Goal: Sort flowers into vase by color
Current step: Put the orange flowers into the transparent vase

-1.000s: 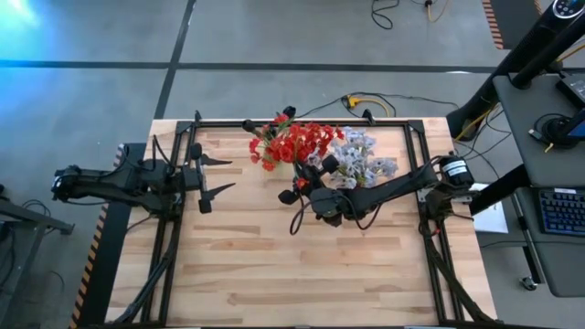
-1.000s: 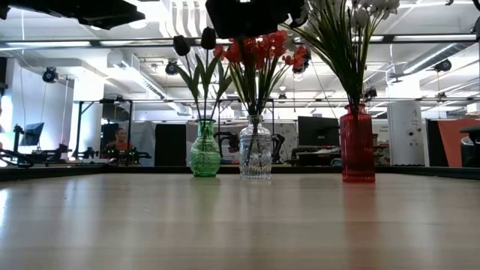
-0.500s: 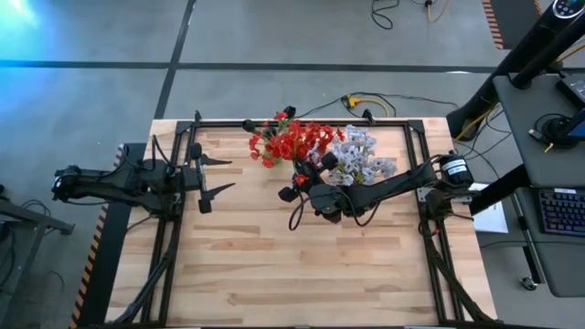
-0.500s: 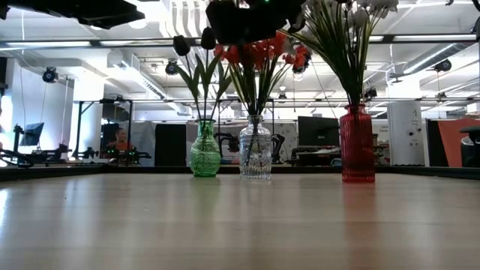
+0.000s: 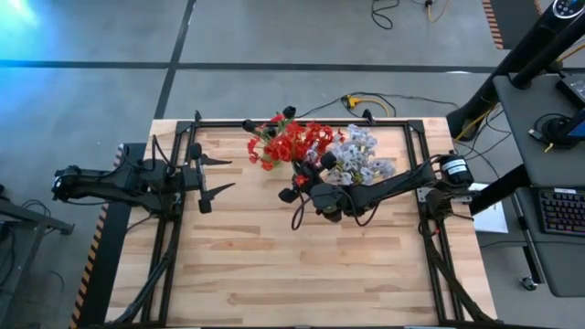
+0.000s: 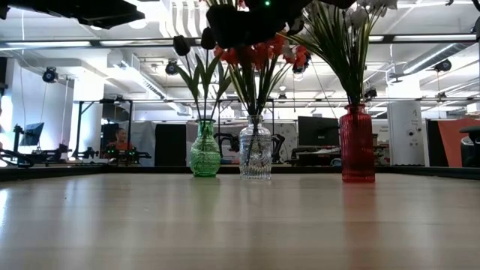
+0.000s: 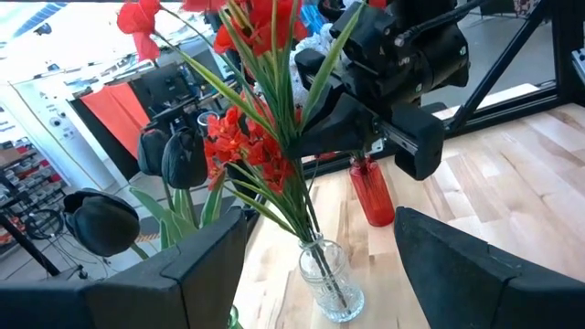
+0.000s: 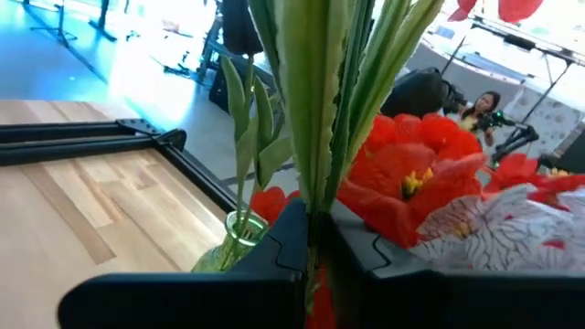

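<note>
Three vases stand in a row near the table's far edge. A green vase (image 6: 205,154) holds dark buds (image 6: 182,45), a clear vase (image 6: 255,156) holds red flowers (image 5: 285,143), and a red vase (image 6: 357,146) holds pale flowers (image 5: 358,157). My right gripper (image 5: 302,175) hangs above the clear vase, shut on a green stem of the red spray. At the table's left side my left gripper (image 5: 218,174) stands open and level, holding nothing. My right gripper pinches the red spray's green stem and leaves (image 8: 315,187) between its two fingers, below the blossoms (image 8: 411,178). The fingers come in level from the table's right and lie across the upright stem. The stem runs down toward the clear vase's mouth (image 7: 315,245), among the other red stems.
A black frame rail (image 5: 302,122) runs along the far edge behind the vases. The near half of the wooden table (image 5: 292,265) lies in front of them. Beyond the table the low view shows a room with desks and a seated person (image 6: 120,142).
The red blossoms have swung a little toward the table's left edge, baring more of the pale flowers beside them. My right gripper has stayed shut on the stem, almost in place.
</note>
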Robot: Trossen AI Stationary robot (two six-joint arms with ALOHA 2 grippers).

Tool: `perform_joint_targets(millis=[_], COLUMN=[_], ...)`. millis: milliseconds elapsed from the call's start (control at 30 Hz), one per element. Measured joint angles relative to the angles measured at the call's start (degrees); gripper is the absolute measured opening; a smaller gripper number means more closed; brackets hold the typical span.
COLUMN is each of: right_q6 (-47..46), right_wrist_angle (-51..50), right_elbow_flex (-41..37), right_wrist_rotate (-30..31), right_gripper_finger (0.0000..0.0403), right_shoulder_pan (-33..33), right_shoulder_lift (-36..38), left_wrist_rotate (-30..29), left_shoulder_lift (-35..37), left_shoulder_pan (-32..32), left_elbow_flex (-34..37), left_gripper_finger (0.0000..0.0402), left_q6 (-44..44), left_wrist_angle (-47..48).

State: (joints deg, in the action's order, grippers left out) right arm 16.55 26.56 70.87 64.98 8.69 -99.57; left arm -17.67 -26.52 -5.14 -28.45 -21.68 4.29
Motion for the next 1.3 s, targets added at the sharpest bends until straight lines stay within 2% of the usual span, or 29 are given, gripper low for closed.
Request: perform_joint_targets(millis=[100, 500, 667, 1300], right_q6=[-0.02, 4.05, 4.07, 5.86], right_wrist_angle=[0.39, 0.74, 0.79, -0.02], right_elbow_flex=[-0.34, -1.01, -1.03, -1.88], right_wrist_rotate=[-1.81, -2.29, -5.52, -6.92], right_gripper_finger=[0.0013, 0.0013, 0.0013, 0.0013], right_shoulder_pan=[-0.20, -0.22, -0.77, -0.85], right_shoulder_lift=[0.00, 0.00, 0.00, 0.00], left_wrist_rotate=[0.00, 0.00, 0.00, 0.00], left_shoulder_lift=[0.00, 0.00, 0.00, 0.00], left_shoulder_pan=[0.02, 0.00, 0.02, 0.00], left_elbow_flex=[0.00, 0.09, 0.09, 0.09], left_gripper_finger=[0.0260, 0.0260, 0.0260, 0.0260], left_q6=[-0.18, -0.31, -0.32, -0.31], left_wrist_angle=[0.02, 0.07, 0.04, 0.04])
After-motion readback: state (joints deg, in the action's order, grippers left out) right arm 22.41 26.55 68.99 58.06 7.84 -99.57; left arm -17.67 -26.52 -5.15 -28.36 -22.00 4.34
